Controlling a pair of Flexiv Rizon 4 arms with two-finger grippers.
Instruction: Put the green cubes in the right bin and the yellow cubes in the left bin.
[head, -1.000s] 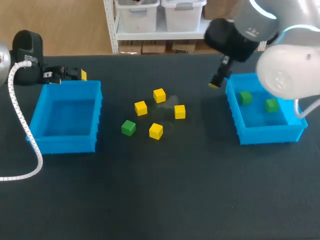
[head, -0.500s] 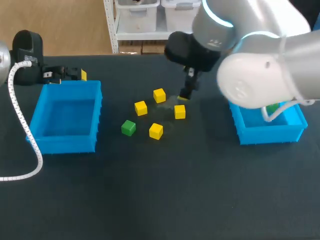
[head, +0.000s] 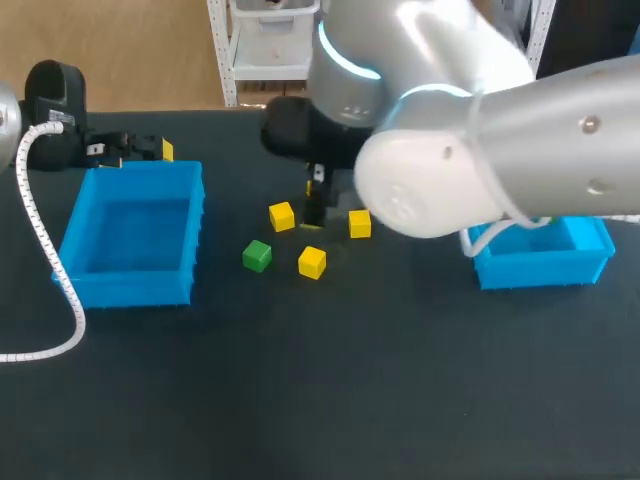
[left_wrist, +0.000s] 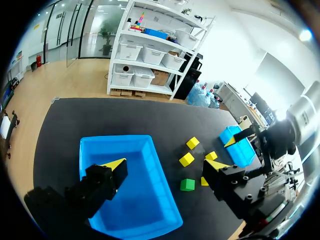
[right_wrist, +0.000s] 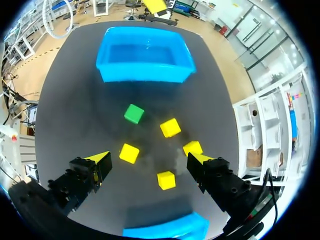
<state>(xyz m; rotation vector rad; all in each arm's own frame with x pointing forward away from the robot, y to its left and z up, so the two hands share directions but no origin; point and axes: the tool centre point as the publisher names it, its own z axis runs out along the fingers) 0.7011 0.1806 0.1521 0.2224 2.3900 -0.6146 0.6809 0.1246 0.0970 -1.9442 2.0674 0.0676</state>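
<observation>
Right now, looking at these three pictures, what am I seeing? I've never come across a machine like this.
This is a robot with two arms at a dark table. One picture looks down from above; the two round ones come from cameras on each wrist. The right gripper hangs open over the loose cubes, holding nothing. The left gripper, also open and empty, sits near the left bin. Between the bins lie four yellow cubes and one green cube. The right bin is mostly hidden by the right arm.

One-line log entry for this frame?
right gripper: open, over yellow cubes | left gripper: open, by left bin | loose: four yellow, one green cube
</observation>
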